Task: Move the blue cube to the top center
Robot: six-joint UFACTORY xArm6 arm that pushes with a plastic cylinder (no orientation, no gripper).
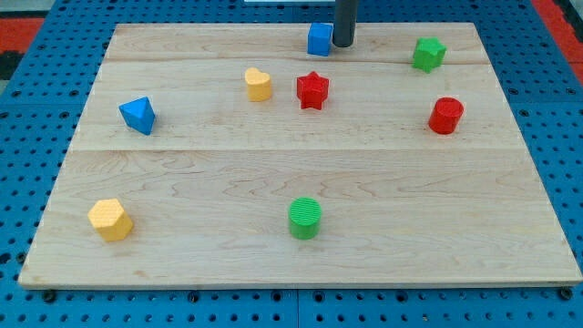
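Observation:
The blue cube (319, 39) sits near the board's top edge, a little right of the middle. My tip (342, 44) is at the cube's right side, touching it. The dark rod rises from there out of the view's top.
A red star (311, 89) and a yellow heart-shaped block (259, 84) lie below the cube. A green block (427, 54) and a red cylinder (445, 116) are at the right. A blue pyramid (138, 115), a yellow hexagon (110, 220) and a green cylinder (305, 218) lie lower down.

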